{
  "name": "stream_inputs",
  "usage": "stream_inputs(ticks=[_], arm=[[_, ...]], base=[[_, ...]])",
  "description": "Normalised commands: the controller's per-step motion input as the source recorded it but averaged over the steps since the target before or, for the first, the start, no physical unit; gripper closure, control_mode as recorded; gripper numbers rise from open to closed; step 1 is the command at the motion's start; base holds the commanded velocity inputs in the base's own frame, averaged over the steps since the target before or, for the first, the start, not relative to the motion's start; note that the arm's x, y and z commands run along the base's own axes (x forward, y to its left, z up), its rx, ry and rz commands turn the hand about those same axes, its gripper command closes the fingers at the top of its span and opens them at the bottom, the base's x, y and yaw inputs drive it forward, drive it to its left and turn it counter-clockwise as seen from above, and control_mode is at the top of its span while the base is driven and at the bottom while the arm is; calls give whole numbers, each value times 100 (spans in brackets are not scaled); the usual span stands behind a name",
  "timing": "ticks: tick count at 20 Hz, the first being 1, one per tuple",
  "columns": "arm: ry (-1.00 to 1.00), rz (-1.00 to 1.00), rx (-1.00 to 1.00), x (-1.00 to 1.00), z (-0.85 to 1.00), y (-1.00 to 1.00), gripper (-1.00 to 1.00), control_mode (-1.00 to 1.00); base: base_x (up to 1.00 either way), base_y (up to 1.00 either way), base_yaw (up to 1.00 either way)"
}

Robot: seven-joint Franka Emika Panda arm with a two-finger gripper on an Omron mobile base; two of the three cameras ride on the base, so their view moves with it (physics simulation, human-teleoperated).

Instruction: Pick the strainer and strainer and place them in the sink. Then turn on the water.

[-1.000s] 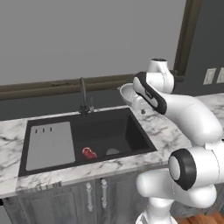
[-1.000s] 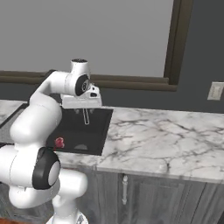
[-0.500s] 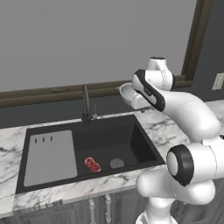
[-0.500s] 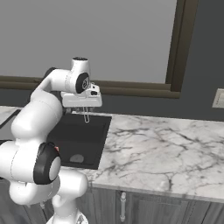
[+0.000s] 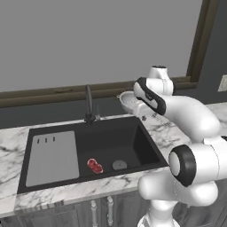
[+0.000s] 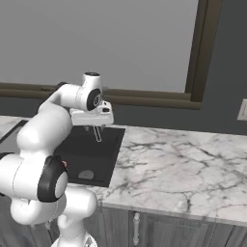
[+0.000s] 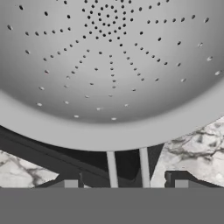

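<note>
- Strainer first — a round silver perforated bowl with a thin two-wire handle (image 7: pixel 109 57) hangs in the air above the right back corner of the sink, its rim (image 5: pixel 128 101) showing just left of the white arm in the left base view.
- Claw (image 7: pixel 127 180): wide open around the strainer's wire handle, the two wires running down between the dark tips; in the right base view the handle (image 6: pixel 97 133) hangs below the hand.
- Wide black rectangular sink (image 5: pixel 133 146), sunk into the white marble worktop (image 6: pixel 183 164), lies below.
- In the basin: a flat grey slotted board (image 5: pixel 52 157) on the left, a round grey drain (image 5: pixel 119 165), and a small red thing (image 5: pixel 94 165) just left of the drain — I cannot tell what it is.
- Slim dark arched faucet (image 5: pixel 89 104) stands at the back edge, no water running.
</note>
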Motion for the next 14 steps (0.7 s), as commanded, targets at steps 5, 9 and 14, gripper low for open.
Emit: stream_inputs(ticks=[5, 9, 14], arm=[[6, 17, 4, 23, -67, 0, 100, -100], [5, 17, 0, 28, -74, 15, 100, -100], [4, 18, 0, 29, -70, 42, 100, -100]], base=[[0, 0, 0], [0, 0, 0], [0, 0, 0]])
